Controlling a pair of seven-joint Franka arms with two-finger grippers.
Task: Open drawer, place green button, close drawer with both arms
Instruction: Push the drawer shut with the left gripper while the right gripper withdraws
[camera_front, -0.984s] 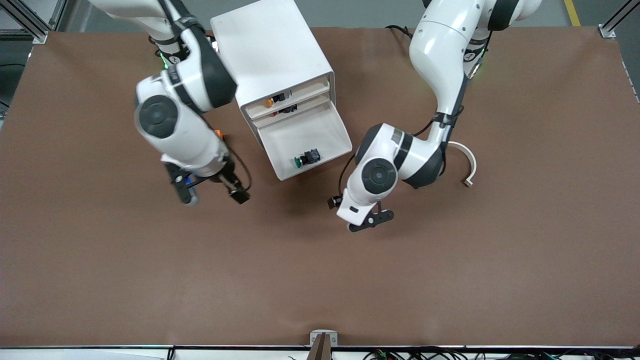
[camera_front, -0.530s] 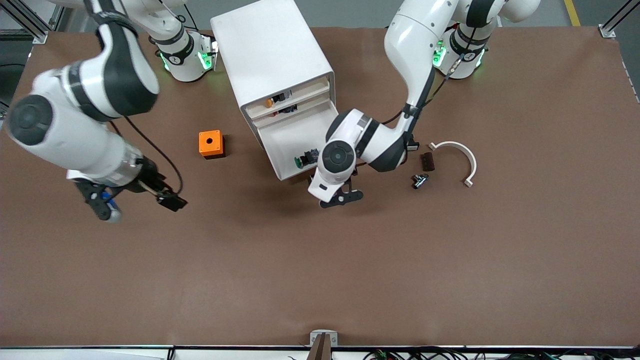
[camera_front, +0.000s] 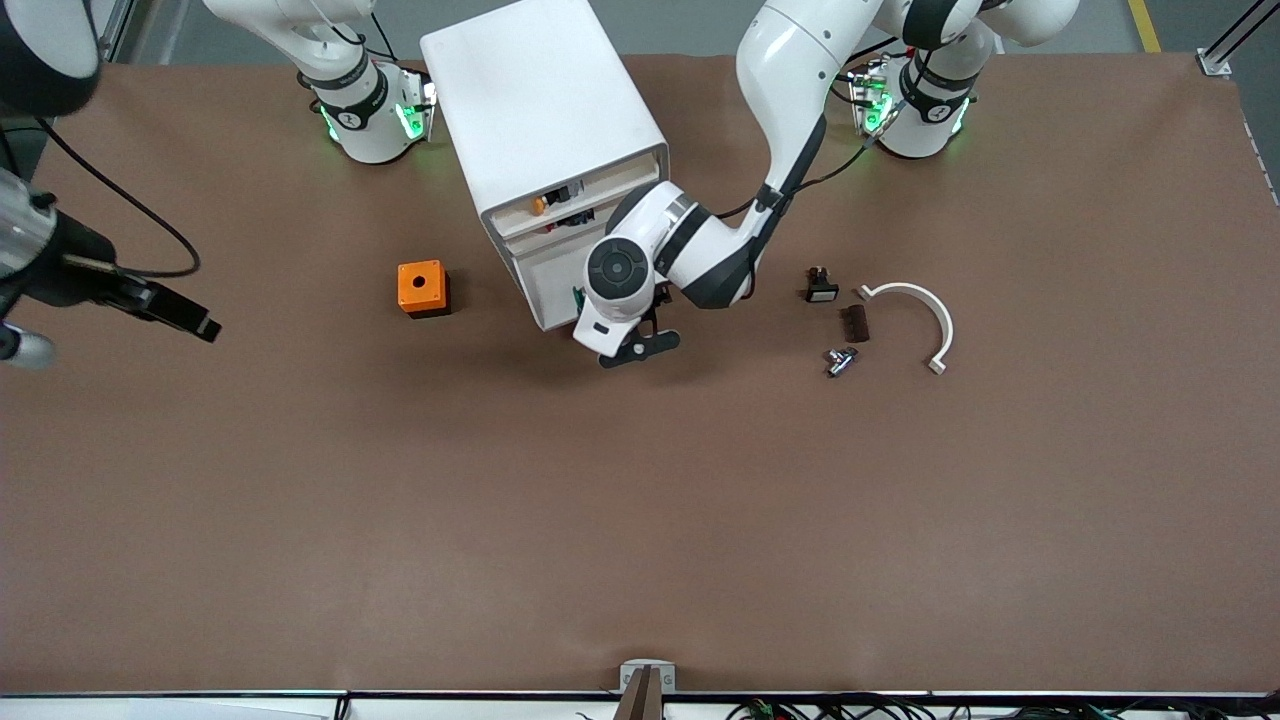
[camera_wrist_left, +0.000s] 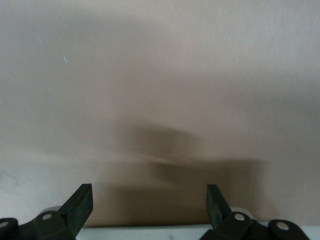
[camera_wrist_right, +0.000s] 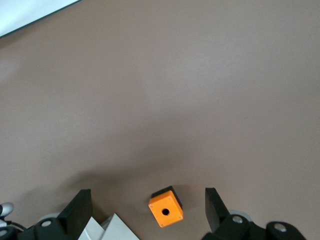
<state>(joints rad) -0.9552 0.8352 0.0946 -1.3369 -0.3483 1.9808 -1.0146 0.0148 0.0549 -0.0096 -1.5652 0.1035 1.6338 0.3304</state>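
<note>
With its fingers (camera_wrist_left: 80, 207) spread and empty, the left gripper (camera_front: 628, 348) presses at the drawer (camera_front: 548, 290) front, so closing seems underway, a straight push remaining; the button (camera_front: 578, 297) barely peeks inside, while the right gripper (camera_wrist_right: 147, 212), spread too, is still moving, high near the table's (camera_front: 640, 520) edge.

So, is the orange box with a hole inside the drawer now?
No, the orange box stands on the bare table, beside the white drawer cabinet toward the right arm's end.
</note>
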